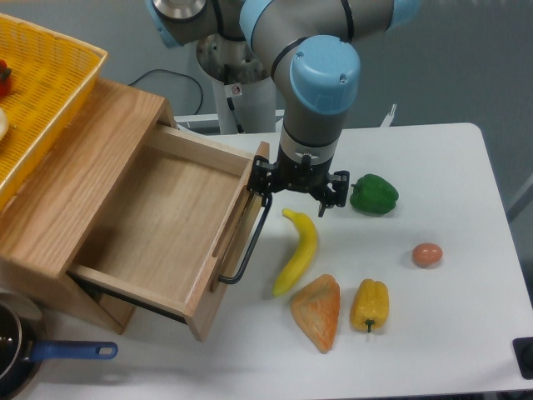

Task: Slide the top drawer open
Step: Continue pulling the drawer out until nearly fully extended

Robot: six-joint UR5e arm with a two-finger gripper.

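1. Camera view, fixed, looking down on a white table (433, 333); landmark for all places = the top drawer (162, 229).
2. Top drawer sits in a light-oak cabinet (79, 179) at table left, already pulled well out toward the table centre; bare wooden floor of the drawer fully visible, nothing inside.
3. Black bar handle (247, 242) runs along the drawer front, on the side facing the fruit.
4. Gripper (298, 193) hangs under the grey-and-blue arm, right at the far end of the handle; one finger (256, 185) is touching or just beside the bar, the other finger (333, 193) is well off it, out over the table.
5. Pincer state: fingers spread wide, nothing pinched between them; looks hooked against the bar rather than clamped on it, contact not certain.
6. Just past the drawer front: banana (300, 250), nearest to the handle. Further out: green pepper (373, 193), orange wedge-shaped item (318, 311), yellow pepper (370, 305), egg (426, 255).
7. Behind the drawer, on the cabinet top: yellow basket (42, 92). Below the drawer's near corner: pan with blue handle (58, 352).
8. Step, my judgement: end of the pull, drawer open or nearly so.
9. Next move probably calls for a short final pull along the drawer's line if any travel is left, then lifting clear; watch the banana close by the handle.
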